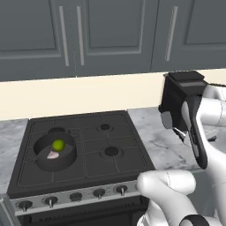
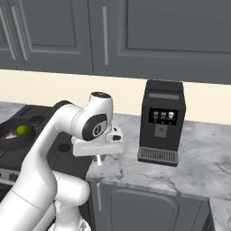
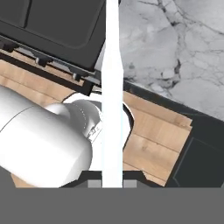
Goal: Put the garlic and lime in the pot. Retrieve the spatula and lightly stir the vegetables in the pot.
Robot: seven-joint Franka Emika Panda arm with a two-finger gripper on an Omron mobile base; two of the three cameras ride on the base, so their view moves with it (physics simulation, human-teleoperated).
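Pot: on the stove's front-left burner, far left of our arm; we see it too at the left edge of the right base view.
Lime and garlic: both inside the pot, side by side.
Spatula: a slim white handle running straight up from between our fingertips in the hand view.
Gripper: clenched on the spatula, we judge, over the marble desk right of the stove.
Coffee machine: just right of the gripper.
Risk: swinging left, the long spatula could clip the pot rim or flick the lime out with a hard stir.
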